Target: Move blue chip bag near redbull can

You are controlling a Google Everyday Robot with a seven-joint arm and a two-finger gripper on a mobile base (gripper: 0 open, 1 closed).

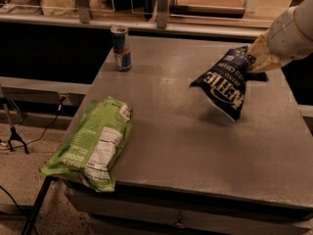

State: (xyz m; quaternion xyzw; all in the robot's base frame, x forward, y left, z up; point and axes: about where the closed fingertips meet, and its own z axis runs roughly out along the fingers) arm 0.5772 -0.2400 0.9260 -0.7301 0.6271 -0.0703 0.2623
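Note:
The blue chip bag (224, 81), dark navy with white "KETTLE" lettering, hangs tilted in the air above the right part of the grey table (186, 146), casting a shadow below it. My gripper (255, 61) comes in from the upper right and is shut on the bag's top right corner. The redbull can (121, 48), slim, blue and silver, stands upright near the table's far left corner, well to the left of the bag.
A large light-green bag (91, 145) with a white nutrition label lies at the table's front left edge, partly overhanging. A counter with containers runs behind the table. The floor with cables and a stand foot lies to the left.

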